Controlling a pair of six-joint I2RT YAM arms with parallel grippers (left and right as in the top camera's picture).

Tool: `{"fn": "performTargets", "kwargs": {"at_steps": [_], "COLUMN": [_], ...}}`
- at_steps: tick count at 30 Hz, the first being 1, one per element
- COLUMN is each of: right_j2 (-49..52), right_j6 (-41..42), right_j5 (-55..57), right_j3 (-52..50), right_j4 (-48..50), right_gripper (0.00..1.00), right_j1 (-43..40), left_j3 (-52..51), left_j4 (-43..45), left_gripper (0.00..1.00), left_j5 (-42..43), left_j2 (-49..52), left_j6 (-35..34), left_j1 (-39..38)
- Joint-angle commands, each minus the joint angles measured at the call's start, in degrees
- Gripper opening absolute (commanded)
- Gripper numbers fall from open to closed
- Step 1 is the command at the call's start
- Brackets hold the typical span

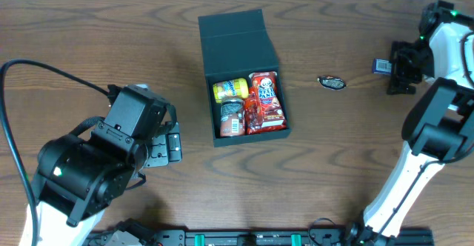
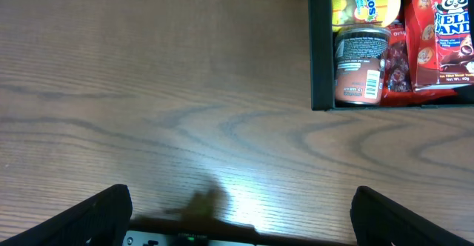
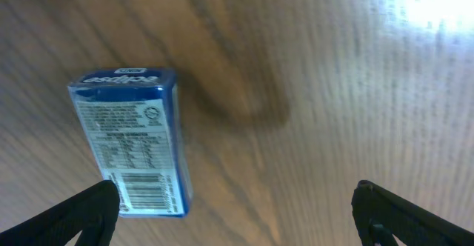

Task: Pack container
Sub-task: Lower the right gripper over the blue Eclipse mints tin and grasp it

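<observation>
The container, a dark teal box, lies at the table's middle with its lid folded back. Inside are a yellow pack, a brown cup and a red snack carton. In the left wrist view the container sits at the upper right. My left gripper hovers open over bare wood to the box's lower left, nothing between its fingers. My right gripper stands open at the far right, beside a small blue box whose near end lies by one finger.
A small dark wrapped sweet lies on the wood between the container and the blue box. A black cable loops over the left side. A rail runs along the table's front edge.
</observation>
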Motion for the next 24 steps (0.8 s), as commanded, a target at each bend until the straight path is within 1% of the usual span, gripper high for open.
{"fn": "performTargets", "kwargs": {"at_steps": [1,6,24], "right_j2": [0.11,0.11,0.70], "right_j6": [-1.66,-2.95,-2.73], "right_j5": [-0.02,0.00,-0.70], "right_j3": [1.01,1.14,1.14], "right_j4": [1.40,3.72,7.72], "right_gripper": [0.99,0.99,0.99], "right_j1": [-0.11,-0.11,-0.15], "left_j3": [0.09,0.09,0.09], "left_j4": [-0.15,-0.13,0.09], "left_gripper": [0.95,0.95,0.95], "left_j5": [0.48,0.48,1.33], "left_j2": [-0.26,-0.26,-0.24], "left_j6": [0.24,0.22,0.24], "left_j1": [0.17,0.17,0.17]}}
